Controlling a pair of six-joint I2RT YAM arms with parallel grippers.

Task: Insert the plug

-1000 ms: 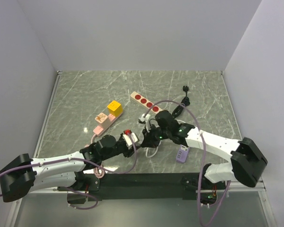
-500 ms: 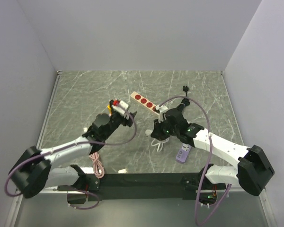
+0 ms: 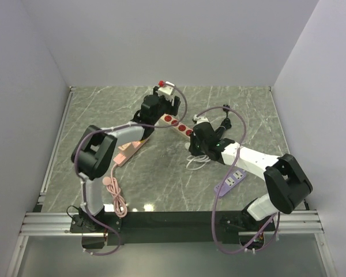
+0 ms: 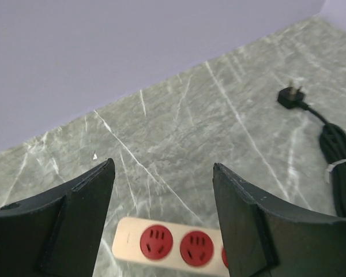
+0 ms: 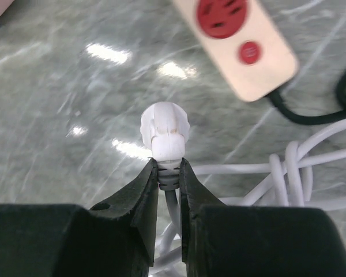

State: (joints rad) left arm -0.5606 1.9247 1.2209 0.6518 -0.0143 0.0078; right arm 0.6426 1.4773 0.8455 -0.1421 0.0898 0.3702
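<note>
Bare marble ahead of left tool; beige strip below, cord right.

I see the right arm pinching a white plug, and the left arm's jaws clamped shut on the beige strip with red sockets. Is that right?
Not quite. The left gripper is not clamped on anything. The left wrist view shows its jaws wide open and holding nothing, with the beige strip lying on the table between them. The right gripper is indeed pinching the white plug.

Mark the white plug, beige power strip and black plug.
white plug point(image 5: 164, 130), right wrist view, rounded head.
beige power strip point(image 4: 156, 242), left wrist view, end socket.
black plug point(image 4: 290, 96), left wrist view, head.
</note>
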